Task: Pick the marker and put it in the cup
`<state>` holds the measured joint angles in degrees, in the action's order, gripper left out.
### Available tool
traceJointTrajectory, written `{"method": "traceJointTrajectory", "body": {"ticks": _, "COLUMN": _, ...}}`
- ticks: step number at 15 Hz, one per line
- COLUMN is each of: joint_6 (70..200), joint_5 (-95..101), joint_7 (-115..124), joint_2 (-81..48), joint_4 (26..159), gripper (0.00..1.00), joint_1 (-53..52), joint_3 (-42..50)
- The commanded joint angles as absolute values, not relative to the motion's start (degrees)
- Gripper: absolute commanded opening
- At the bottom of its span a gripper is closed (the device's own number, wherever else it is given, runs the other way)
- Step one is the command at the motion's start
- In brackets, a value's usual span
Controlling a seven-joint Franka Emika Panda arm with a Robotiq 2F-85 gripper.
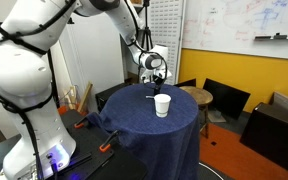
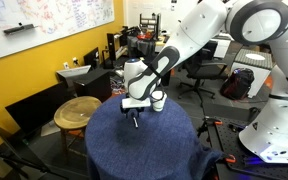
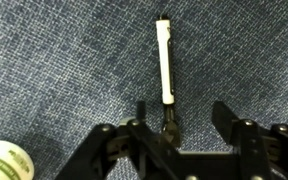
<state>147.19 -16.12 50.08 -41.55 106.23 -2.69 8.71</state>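
Note:
In the wrist view the marker (image 3: 165,65) lies on the blue cloth. It has a white barrel and a dark end, and the dark end points toward me. My gripper (image 3: 181,110) is open just above it. The dark end lies between the two fingers, closer to the left one. The white cup (image 3: 4,160) shows at the lower left corner of the wrist view. In both exterior views the cup (image 1: 162,105) (image 2: 158,100) stands upright on the round blue-clothed table (image 1: 154,130) (image 2: 144,150). The gripper (image 1: 155,77) (image 2: 134,116) hangs low over the cloth beside the cup.
A round wooden stool (image 2: 76,110) (image 1: 196,96) stands next to the table. Black chairs (image 1: 224,98) and a yellow wall with a whiteboard (image 2: 44,20) are behind. Orange-handled clamps (image 1: 106,148) lie on the black mounting plate by the robot base.

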Motion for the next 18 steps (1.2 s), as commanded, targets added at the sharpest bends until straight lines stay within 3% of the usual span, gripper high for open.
{"method": "traceJointTrajectory", "body": {"ticks": 1, "joint_6": 144.2, "joint_5": -14.9, "joint_7": 52.8, "joint_2": -42.5, "joint_4": 103.7, "gripper": 0.66, "joint_1": -3.3, "joint_3": 9.5}}
{"method": "traceJointTrajectory", "body": {"ticks": 5, "joint_6": 143.9, "joint_5": -14.9, "joint_7": 52.9, "joint_2": -42.8, "joint_4": 103.2, "gripper": 0.56, "joint_1": -3.3, "joint_3": 9.5}}
{"method": "traceJointTrajectory", "body": {"ticks": 8, "joint_6": 143.7, "joint_5": -14.8, "joint_7": 53.2, "joint_2": -42.9, "joint_4": 102.8, "gripper": 0.3, "joint_1": -3.3, "joint_3": 9.6}}
{"method": "traceJointTrajectory", "body": {"ticks": 10, "joint_6": 143.5, "joint_5": -14.7, "joint_7": 53.8, "joint_2": -43.1, "joint_4": 102.5, "gripper": 0.19, "joint_1": -3.2, "joint_3": 9.5}}
{"method": "traceJointTrajectory", "body": {"ticks": 14, "joint_6": 142.5, "joint_5": -14.6, "joint_7": 54.1, "joint_2": -43.2, "joint_4": 102.0, "gripper": 0.11, "joint_1": -3.3, "joint_3": 9.6}}
{"method": "traceJointTrajectory", "body": {"ticks": 15, "joint_6": 142.3, "joint_5": -14.5, "joint_7": 54.3, "joint_2": -43.2, "joint_4": 101.9, "gripper": 0.01, "joint_1": -3.3, "joint_3": 9.7}}
{"method": "traceJointTrajectory", "body": {"ticks": 18, "joint_6": 143.3, "joint_5": -13.6, "joint_7": 55.3, "joint_2": -42.2, "joint_4": 102.9, "gripper": 0.03, "joint_1": -4.1, "joint_3": 10.2}}
